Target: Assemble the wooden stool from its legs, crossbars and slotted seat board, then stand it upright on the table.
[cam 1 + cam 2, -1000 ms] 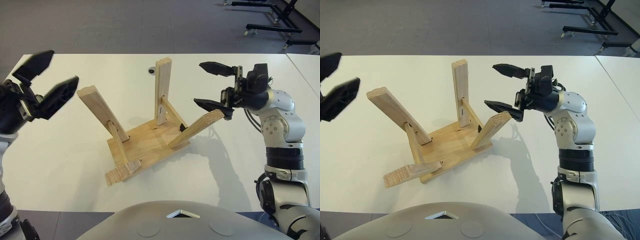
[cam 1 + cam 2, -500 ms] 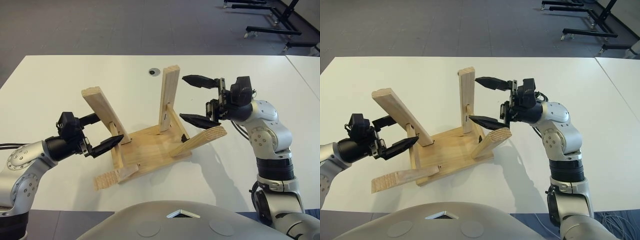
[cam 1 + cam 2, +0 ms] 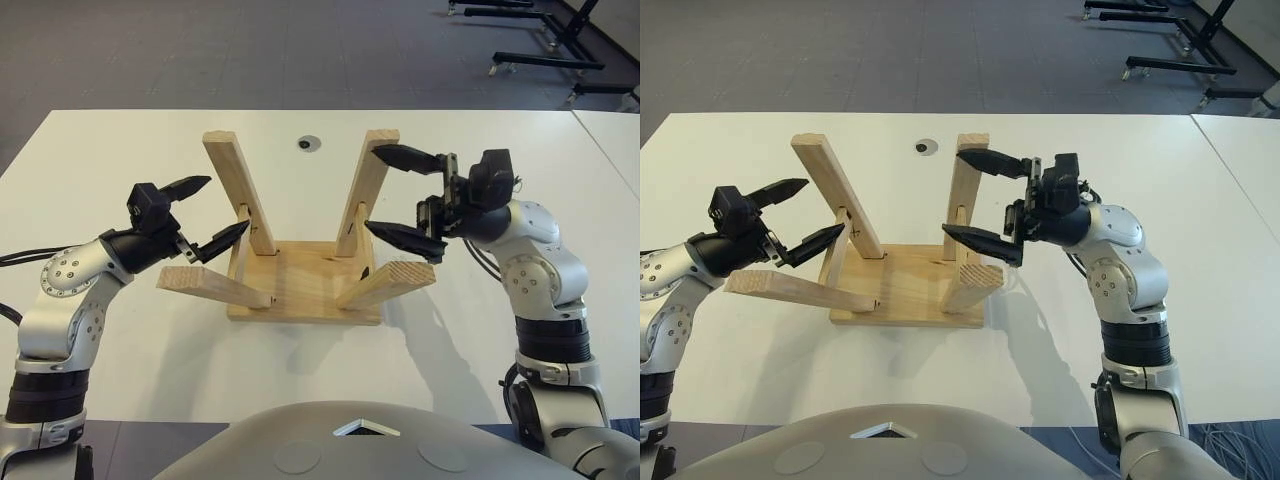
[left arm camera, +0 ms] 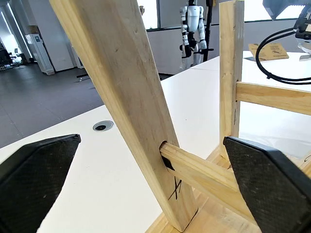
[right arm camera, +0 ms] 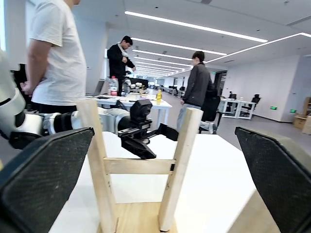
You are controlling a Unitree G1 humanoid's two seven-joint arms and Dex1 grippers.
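Stool sits seat-down mid-worktop; left jaws and right jaws, both open, flank its legs, apparently for flipping.

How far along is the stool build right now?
Done: four legs and the crossbars sit in the seat board, so the stool looks assembled. In hand: nothing; the left gripper and right gripper are open, close beside the far legs. Left: the stool lies upside down, seat board flat on the table, so it has yet to be turned upright.
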